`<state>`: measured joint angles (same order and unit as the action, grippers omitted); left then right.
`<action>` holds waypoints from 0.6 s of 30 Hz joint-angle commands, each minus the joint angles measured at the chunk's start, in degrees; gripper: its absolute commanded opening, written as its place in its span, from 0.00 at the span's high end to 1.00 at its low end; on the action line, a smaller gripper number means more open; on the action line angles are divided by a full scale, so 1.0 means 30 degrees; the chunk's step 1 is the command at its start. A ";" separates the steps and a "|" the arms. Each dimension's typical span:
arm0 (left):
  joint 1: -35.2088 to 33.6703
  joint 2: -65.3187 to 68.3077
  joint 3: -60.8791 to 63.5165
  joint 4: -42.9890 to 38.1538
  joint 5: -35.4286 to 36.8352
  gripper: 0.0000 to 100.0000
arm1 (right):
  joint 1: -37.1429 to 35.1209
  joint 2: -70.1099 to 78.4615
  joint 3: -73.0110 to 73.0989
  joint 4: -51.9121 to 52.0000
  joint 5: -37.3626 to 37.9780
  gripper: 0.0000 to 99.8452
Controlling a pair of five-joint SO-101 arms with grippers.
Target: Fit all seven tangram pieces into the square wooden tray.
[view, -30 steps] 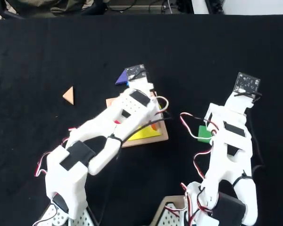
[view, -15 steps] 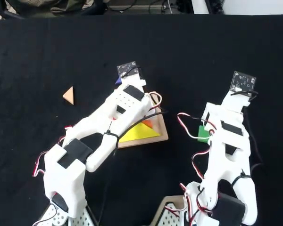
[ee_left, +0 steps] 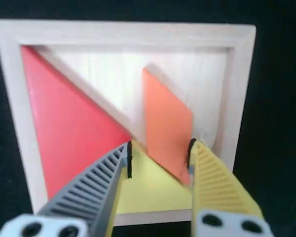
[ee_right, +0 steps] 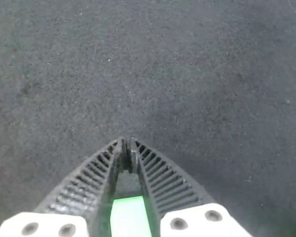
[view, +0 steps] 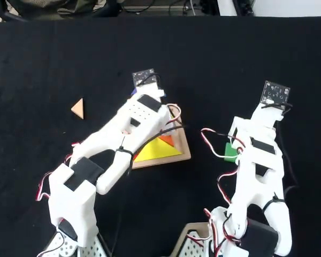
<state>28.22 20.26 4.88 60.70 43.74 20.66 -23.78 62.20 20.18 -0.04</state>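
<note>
Parallelogram (ee_left: 166,126), long axis parallel to parted left jaws straddling it, lies in tray (ee_left: 123,33); right jaws closed.

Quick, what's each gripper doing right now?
Left gripper: open, straddling the orange piece in the tray.
Right gripper: shut, holding nothing.

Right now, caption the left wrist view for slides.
Open left hand straddling the orange parallelogram in the wooden tray, beside the red triangle and yellow triangle.
</note>
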 commanded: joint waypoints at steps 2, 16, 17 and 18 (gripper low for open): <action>-0.0484 -0.1114 -0.1597 0.0498 -0.1319 0.78 | -0.0293 0.0015 -0.0659 -0.0469 0.0264 0.99; -0.3209 -0.0498 -0.1890 0.0176 -0.5392 0.92 | -0.0293 0.0015 -0.0659 -0.0469 0.0264 0.99; -0.3179 -0.0469 -0.1949 0.0176 -0.5421 0.94 | -0.0293 0.0015 -0.0659 -0.0469 0.0264 0.99; -0.3121 -0.0410 -0.1978 0.0147 -0.5656 0.95 | -0.0293 0.0015 -0.0659 -0.0469 0.0264 0.99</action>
<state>19.08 20.26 3.12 61.23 28.18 20.66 -23.78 62.20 20.18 0.31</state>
